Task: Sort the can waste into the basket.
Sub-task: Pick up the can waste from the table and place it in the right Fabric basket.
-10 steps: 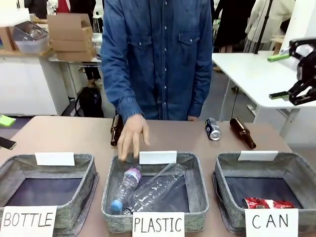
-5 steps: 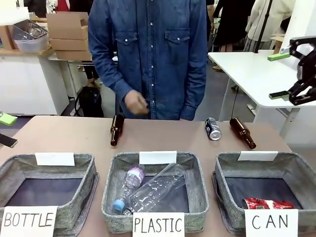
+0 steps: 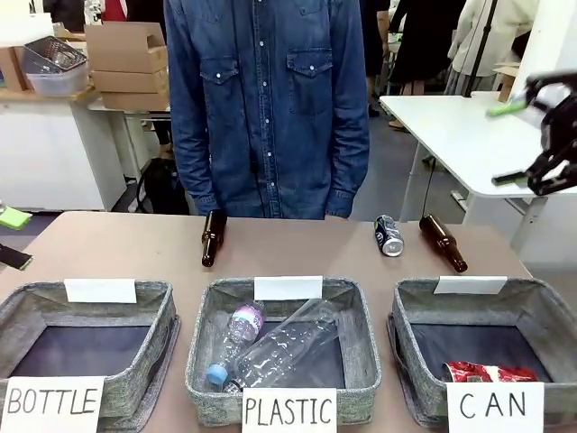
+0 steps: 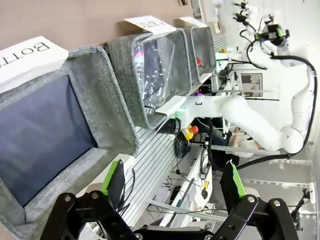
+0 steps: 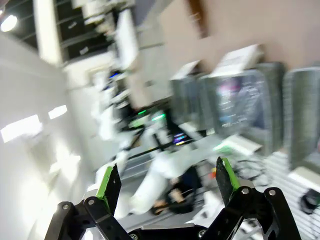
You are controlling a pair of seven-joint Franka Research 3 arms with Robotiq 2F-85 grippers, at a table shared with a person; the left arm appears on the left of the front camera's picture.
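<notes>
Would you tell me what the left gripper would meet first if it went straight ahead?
Likely the PLASTIC basket's near corner, after skimming past the BOTTLE basket's corner. The open left gripper aims along the table's front edge, and depth is unclear.

Back there, cardboard boxes (image 3: 126, 59) sit stacked on a white counter (image 3: 54, 162) at left, a clear plastic bin (image 3: 54, 68) beside them. A black bag (image 3: 164, 188) rests on the grey floor (image 3: 389, 194), and a white table (image 3: 451, 135) stands at right.

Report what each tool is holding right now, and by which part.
Nothing is held. The left tool and the right tool both stand open and empty; the dark can lies on the table, untouched.
</notes>
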